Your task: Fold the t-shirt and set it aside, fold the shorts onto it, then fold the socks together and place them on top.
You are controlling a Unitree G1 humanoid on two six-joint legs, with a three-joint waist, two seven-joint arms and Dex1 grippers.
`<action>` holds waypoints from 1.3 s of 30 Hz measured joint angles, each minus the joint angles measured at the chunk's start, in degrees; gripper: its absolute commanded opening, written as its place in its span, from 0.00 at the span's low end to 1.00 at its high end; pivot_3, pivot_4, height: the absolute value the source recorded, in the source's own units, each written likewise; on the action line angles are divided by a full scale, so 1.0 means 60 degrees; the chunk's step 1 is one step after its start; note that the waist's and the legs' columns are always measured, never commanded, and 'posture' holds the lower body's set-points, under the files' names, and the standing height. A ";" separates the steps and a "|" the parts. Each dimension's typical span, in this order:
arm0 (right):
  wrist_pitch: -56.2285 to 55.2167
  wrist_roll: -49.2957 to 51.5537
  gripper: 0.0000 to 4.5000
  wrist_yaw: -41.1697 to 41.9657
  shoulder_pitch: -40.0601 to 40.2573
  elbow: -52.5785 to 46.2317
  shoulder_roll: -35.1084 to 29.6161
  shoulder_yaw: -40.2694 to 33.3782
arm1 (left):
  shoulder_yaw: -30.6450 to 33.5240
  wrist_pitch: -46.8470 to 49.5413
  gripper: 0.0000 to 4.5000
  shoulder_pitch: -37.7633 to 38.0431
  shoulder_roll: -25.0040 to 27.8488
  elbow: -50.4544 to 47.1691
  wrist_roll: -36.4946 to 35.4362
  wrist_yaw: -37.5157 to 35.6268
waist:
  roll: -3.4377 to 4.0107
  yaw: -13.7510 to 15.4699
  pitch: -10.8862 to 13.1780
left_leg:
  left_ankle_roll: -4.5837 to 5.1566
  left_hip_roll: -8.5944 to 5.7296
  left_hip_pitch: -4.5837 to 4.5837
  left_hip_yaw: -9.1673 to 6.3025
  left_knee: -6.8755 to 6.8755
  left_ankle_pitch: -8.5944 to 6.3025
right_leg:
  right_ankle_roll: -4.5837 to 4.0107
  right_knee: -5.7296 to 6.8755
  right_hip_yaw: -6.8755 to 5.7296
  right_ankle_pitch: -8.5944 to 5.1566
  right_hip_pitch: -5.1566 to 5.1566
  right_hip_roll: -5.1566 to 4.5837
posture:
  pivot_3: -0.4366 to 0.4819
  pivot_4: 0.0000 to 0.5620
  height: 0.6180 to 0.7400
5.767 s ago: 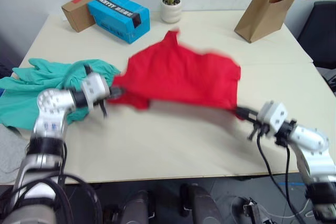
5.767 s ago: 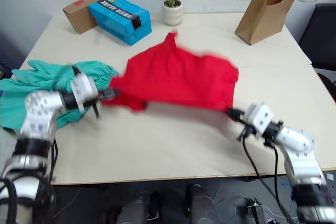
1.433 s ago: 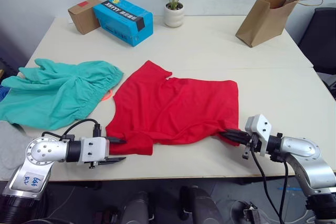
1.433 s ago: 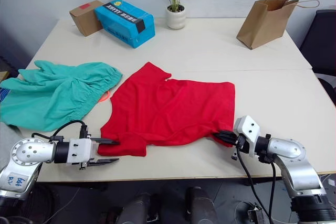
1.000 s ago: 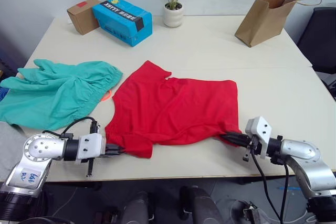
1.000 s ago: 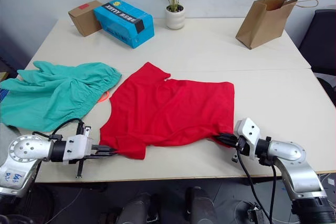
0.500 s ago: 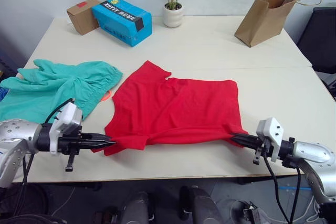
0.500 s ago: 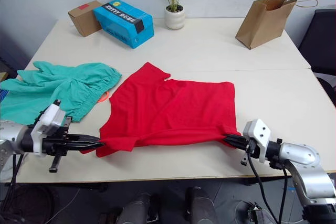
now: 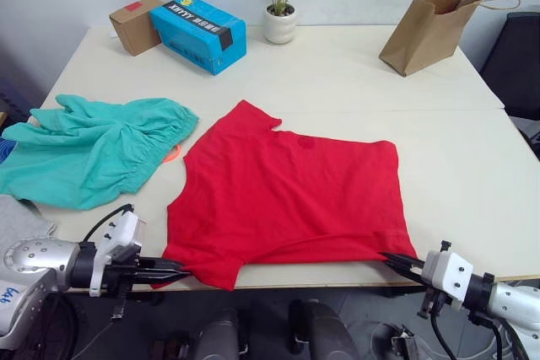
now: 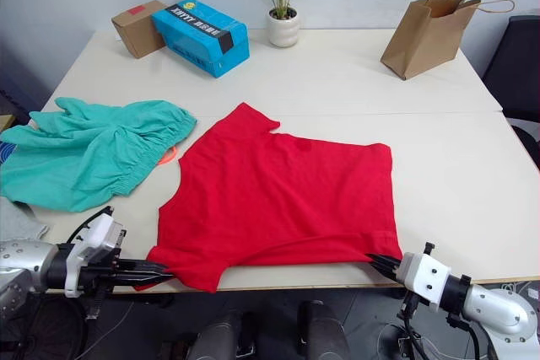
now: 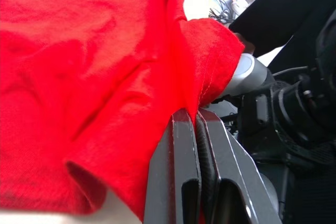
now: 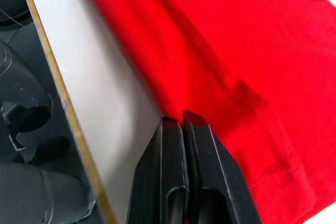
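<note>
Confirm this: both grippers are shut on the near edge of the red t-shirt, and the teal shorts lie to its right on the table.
Not quite. The shorts lie to the left of the t-shirt, as the left eye view shows. The rest holds: the left gripper and the right gripper are each shut on its near edge.
</note>
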 measured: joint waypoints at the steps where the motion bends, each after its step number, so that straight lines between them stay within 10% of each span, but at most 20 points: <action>1: 0.0275 0.0278 0.21 0.0070 0.0067 -0.0143 -0.0026 0.0002 | 0.0000 -0.0045 0.00 -0.0010 -0.0038 -0.0007 0.0040 0.0028 | 0.0000 -0.0006 0.0000 | 0.0002 0.0001 0.0004 0.0000 -0.0002 -0.0001 | -0.0008 0.0002 0.0000 -0.0004 0.0000 0.0000 | 0.48 0.27 1.00; 5: 0.2214 0.1518 0.50 0.1035 0.1028 -0.0955 -0.1306 -0.0074 | -0.0004 -0.0183 0.00 -0.0036 -0.0052 -0.0005 0.0102 0.0034 | 0.0011 0.0013 -0.0006 | 0.0038 0.0003 0.0008 -0.0006 -0.0014 -0.0020 | -0.0021 0.0002 -0.0005 -0.0012 0.0000 -0.0001 | 0.48 0.27 1.00; 11: 0.5613 0.3922 0.50 0.2092 0.1292 -0.1466 -0.3192 -0.1805 | -0.0011 -0.0406 0.00 -0.0171 -0.0040 0.0142 0.0256 -0.0091 | -0.0014 -0.0003 -0.0023 | 0.0054 0.0007 0.0016 -0.0021 -0.0013 -0.0016 | -0.0030 -0.0005 -0.0020 -0.0006 0.0016 0.0001 | 0.48 0.27 1.00; 15: 0.6203 0.4001 0.50 0.2348 -0.1343 0.0163 -0.3937 -0.1807 | -0.0051 -0.0475 0.00 -0.0217 -0.0043 0.0122 0.0347 -0.0102 | -0.0015 -0.0012 -0.0023 | 0.0064 0.0008 0.0010 -0.0020 -0.0022 -0.0004 | -0.0042 -0.0032 -0.0021 -0.0003 0.0009 0.0008 | 0.48 0.27 1.00; 24: 0.5406 0.1859 0.50 0.3552 -0.4778 0.2771 -0.3885 0.1430 | -0.0052 -0.0487 0.00 -0.0126 -0.0055 0.0038 0.0378 -0.0061 | -0.0009 0.0146 -0.0023 | 0.0033 0.0008 -0.0008 -0.0027 -0.0050 0.0048 | -0.0055 -0.0022 -0.0049 -0.0022 -0.0014 0.0016 | 0.48 0.27 1.00; 33: 0.4825 0.0910 0.50 0.4061 -0.5484 0.3830 -0.3547 0.2317 | -0.0042 -0.0542 0.00 -0.0114 -0.0054 -0.0002 0.0381 -0.0078 | -0.0006 0.0207 -0.0025 | 0.0030 0.0009 -0.0002 -0.0030 -0.0030 0.0048 | -0.0047 0.0000 -0.0046 -0.0012 -0.0007 0.0013 | 0.48 0.27 1.00; 39: 0.4747 0.0858 0.07 0.4172 -0.5418 0.3817 -0.3465 0.2299 | -0.0041 -0.0623 0.00 -0.0115 -0.0054 0.0000 0.0421 -0.0093 | -0.0004 0.0188 -0.0026 | 0.0035 0.0012 -0.0001 -0.0030 -0.0031 0.0052 | -0.0047 0.0002 -0.0046 -0.0012 -0.0008 0.0014 | 0.48 0.27 1.00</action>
